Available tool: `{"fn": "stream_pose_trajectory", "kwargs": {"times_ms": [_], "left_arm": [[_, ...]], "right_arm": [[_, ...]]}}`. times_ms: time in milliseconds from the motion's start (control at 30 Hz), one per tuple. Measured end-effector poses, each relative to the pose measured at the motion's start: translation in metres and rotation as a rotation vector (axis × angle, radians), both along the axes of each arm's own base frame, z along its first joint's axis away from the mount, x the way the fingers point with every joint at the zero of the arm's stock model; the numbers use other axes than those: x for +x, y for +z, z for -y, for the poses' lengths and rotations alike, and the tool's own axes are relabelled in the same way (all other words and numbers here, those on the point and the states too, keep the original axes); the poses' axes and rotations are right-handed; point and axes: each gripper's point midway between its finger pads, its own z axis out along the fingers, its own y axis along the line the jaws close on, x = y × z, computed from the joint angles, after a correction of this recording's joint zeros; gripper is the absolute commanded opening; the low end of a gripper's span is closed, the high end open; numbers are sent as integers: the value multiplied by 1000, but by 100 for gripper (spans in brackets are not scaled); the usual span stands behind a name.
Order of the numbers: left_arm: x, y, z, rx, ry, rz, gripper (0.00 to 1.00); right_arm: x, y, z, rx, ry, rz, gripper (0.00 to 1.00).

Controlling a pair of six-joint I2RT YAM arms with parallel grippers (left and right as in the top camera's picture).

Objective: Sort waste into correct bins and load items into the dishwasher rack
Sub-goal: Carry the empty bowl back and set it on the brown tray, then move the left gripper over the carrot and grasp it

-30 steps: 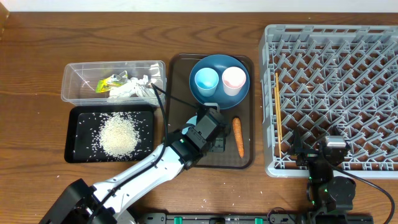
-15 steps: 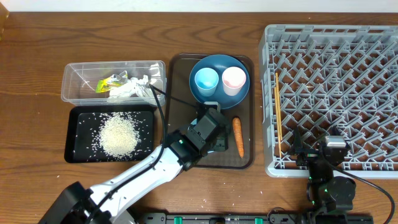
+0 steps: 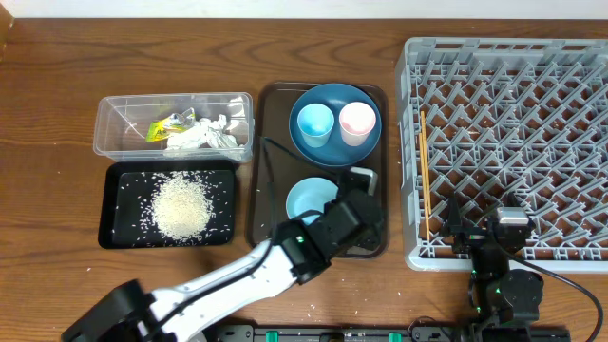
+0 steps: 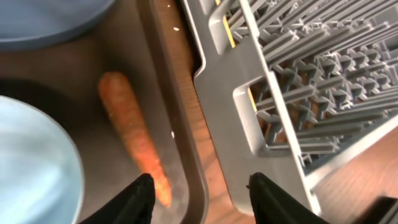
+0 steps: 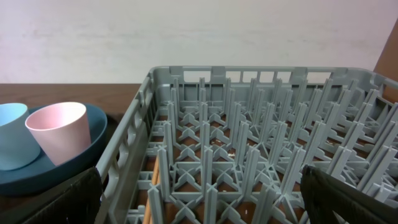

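In the overhead view my left gripper (image 3: 369, 226) hovers over the right side of the brown tray (image 3: 271, 171) and hides the carrot. In the left wrist view its jaws (image 4: 205, 200) are open and empty. The orange carrot (image 4: 132, 135) lies on the tray just ahead of the left finger. A light-blue bowl (image 3: 308, 199) sits beside the gripper. The dark-blue plate (image 3: 332, 147) holds a light-blue cup (image 3: 315, 123) and a pinkish cup (image 3: 357, 122). My right gripper (image 5: 202, 199) is open above the near edge of the grey dishwasher rack (image 3: 513, 133).
The clear tub (image 3: 119, 123) at the left holds white tissue (image 3: 201, 139) and a yellow-green wrapper (image 3: 169, 124). In front of it, the black tray (image 3: 114, 233) holds rice (image 3: 180, 205). A thin yellow stick (image 3: 425, 171) lies along the rack's left side. The rack wall (image 4: 224, 118) stands close to the brown tray's rim.
My left gripper has moved right and toward the front edge, uncovering the light-blue bowl and covering the carrot. Its jaws have opened. The right arm has not moved.
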Motion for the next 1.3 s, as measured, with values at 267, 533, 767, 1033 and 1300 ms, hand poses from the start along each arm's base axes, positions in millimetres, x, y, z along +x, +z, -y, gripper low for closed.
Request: {"fn": "stream_pose_trajectory", "kwargs": {"times_ms": [267, 533, 767, 1033, 1300], "left_arm": [[4, -50, 14, 59, -5, -33, 50], [6, -57, 11, 85, 12, -25, 49], [8, -57, 9, 93, 43, -18, 50], [14, -70, 0, 147, 85, 1, 50], [18, -76, -5, 175, 107, 14, 50]], "right_arm": [[0, 0, 0, 0, 0, 0, 99], [0, 0, 0, 0, 0, 0, 99], [0, 0, 0, 0, 0, 0, 99], [0, 0, 0, 0, 0, 0, 99], [0, 0, 0, 0, 0, 0, 99]]}}
